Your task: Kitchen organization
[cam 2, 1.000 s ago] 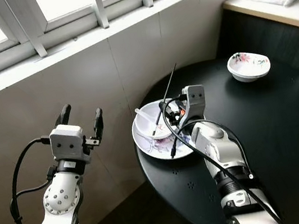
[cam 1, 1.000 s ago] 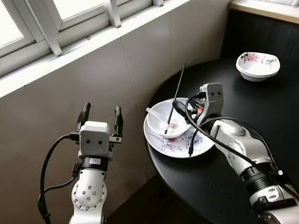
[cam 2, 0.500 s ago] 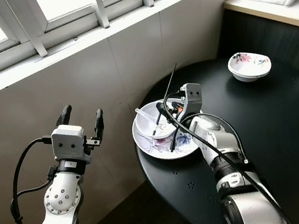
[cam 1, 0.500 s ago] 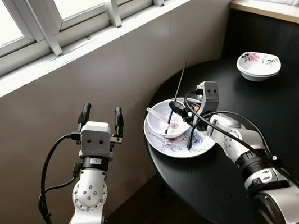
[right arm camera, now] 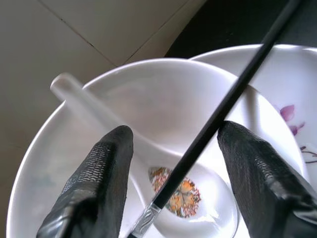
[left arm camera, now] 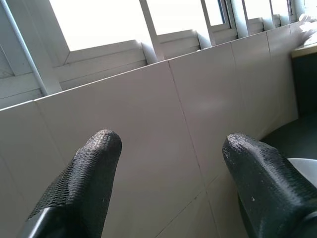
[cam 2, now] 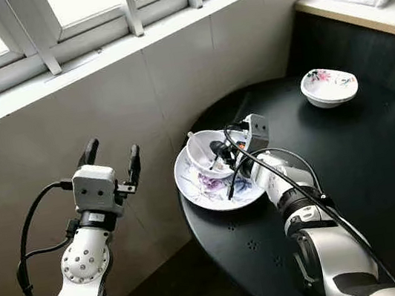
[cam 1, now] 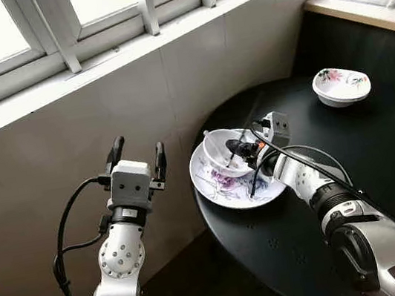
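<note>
Bowl [cam 1: 226, 152] tilted on plate [cam 1: 223, 189] at worktop [cam 1: 379, 157] edge nearest window wall. Your right hand [cam 1: 237, 149] reaches into bowl, fingers spread wide, chopstick [right arm camera: 213, 126] and white spoon [right arm camera: 148, 158] between them, nothing gripped. Your left hand [cam 1: 136, 152] raised off worktop edge, fingers wide, facing wall. Second bowl [cam 1: 340, 85] near far edge.

Left arm raised, silver forearm upright, black cable looping beside it. Left end effector [cam 1: 136, 150] pointing up, its two black fingers [left arm camera: 84, 186] spread wide apart, nothing between them. Right arm stretched forward and toward the robot's left, wrist bent downward. Right end effector [right arm camera: 173, 173] tipped down, fingers [right arm camera: 96, 178] parted, gripping nothing. Black cable arching over the right wrist and trailing back along the forearm.
</note>
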`<state>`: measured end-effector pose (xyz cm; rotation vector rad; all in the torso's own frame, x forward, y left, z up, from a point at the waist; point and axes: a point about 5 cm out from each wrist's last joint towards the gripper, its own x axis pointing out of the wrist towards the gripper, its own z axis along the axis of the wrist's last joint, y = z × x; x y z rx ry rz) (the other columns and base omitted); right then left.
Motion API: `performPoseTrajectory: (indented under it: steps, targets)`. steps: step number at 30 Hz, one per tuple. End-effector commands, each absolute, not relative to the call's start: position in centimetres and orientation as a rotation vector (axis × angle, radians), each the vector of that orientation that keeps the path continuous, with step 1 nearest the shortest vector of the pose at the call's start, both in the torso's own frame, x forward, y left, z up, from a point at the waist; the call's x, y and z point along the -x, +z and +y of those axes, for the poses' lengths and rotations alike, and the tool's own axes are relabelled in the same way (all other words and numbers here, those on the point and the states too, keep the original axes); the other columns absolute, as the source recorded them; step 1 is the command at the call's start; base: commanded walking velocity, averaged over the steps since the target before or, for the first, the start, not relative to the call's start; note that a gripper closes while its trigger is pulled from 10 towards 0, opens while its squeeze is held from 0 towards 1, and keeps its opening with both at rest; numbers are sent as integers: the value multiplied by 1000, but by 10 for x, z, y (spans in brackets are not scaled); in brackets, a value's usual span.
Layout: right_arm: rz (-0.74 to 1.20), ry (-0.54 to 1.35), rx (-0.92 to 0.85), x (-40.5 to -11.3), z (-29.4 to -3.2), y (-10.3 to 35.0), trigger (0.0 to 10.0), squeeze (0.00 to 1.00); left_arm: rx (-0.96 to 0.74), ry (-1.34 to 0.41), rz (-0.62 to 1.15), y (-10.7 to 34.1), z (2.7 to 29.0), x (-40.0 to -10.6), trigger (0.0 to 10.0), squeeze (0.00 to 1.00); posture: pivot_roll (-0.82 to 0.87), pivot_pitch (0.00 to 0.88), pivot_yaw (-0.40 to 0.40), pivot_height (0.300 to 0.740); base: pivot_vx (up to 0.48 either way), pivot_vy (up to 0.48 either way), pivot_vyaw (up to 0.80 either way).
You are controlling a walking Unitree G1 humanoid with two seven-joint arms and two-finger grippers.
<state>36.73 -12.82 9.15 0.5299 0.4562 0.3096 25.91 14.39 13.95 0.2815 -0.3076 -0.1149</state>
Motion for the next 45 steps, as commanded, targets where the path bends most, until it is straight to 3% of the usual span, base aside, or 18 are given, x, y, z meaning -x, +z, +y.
performPoseTrajectory:
  steps: [1, 8, 9, 10, 11, 25, 43, 44, 45]
  targets:
    - [433, 309, -545, -373, -127, 100, 10000, 0, -286, -103, -299, 140, 145, -260, 10000, 0, -5, 0, -3, 740, 0, 0, 0]
    - [411, 308, -544, -377, -128, 106, 10000, 0, -283, -104, -295, 139, 144, -259, 10000, 0, -6, 0, -7, 740, 0, 0, 0]
    - [404, 309, -553, -377, -128, 107, 4392, 0, -282, -103, -295, 139, 144, -259, 10000, 0, -6, 0, -7, 740, 0, 0, 0]
    - [399, 306, -562, -378, -128, 107, 1373, 0, -282, -102, -293, 139, 144, -259, 10000, 0, -6, 0, -8, 740, 0, 0, 0]
    - [395, 295, -567, -379, -129, 107, 0, 0, -281, -101, -292, 138, 143, -259, 10000, 0, -8, 0, -8, 740, 0, 0, 0]
    - [370, 301, -602, -375, -125, 102, 0, 0, -276, -105, -284, 137, 141, -258, 10000, 0, -16, 4, -9, 740, 0, 0, 0]
    - [42, 388, -22, -359, -113, 126, 0, 0, -278, -103, -280, 136, 143, -259, 10000, 0, -25, 0, -2, 740, 0, 0, 0]
    - [44, 378, -6, -359, -113, 125, 1412, 0, -278, -102, -280, 137, 144, -259, 10000, 0, -25, 0, -1, 740, 0, 0, 0]
    - [46, 372, 3, -358, -114, 125, 1412, 0, -278, -102, -280, 136, 144, -260, 10000, 0, -24, 0, -1, 740, 0, 0, 0]
